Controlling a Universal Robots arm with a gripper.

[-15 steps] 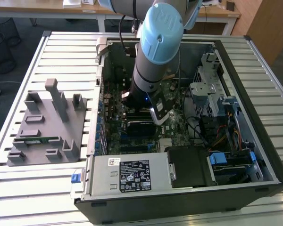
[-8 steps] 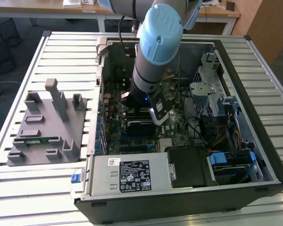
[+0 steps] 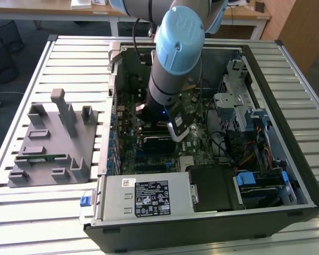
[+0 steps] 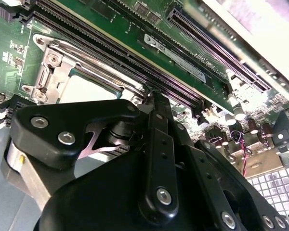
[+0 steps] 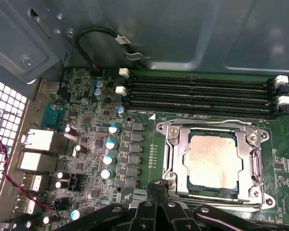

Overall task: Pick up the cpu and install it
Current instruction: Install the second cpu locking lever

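cpu location: the cpu (image 5: 213, 161) lies flat in its socket on the green board (image 5: 135, 144), inside the metal frame (image 5: 171, 159) that rings it. Pale silvery top faces up. A corner of it also shows in the second wrist view (image 4: 89, 89).

cpu seating: looks level in the socket and square to the frame; I can't tell whether it is fully dropped in or whether the frame is latched.

my gripper: my gripper (image 5: 156, 192) is down inside the open computer case (image 3: 287, 69), low over the board. In the exterior view my arm (image 3: 175, 58) covers the socket area.

jaw state: fingertips meet at a point with nothing between them, so I read the jaws as closed and empty. I am not carrying the chip.

key relation: my fingertips sit just beside the edge of the socket frame, off the chip, not above it. The chip lies to the right of the tips in the first wrist view, apart from them.

chip axis: near square, edges parallel to the memory slots (image 5: 197, 94), which run along the far side of the socket.

tray: the grey tray (image 3: 50, 141) sits outside the case on the exterior view's left, well apart from me; a green stick (image 3: 40, 157) lies on it.

judgement: the chip appears placed already.
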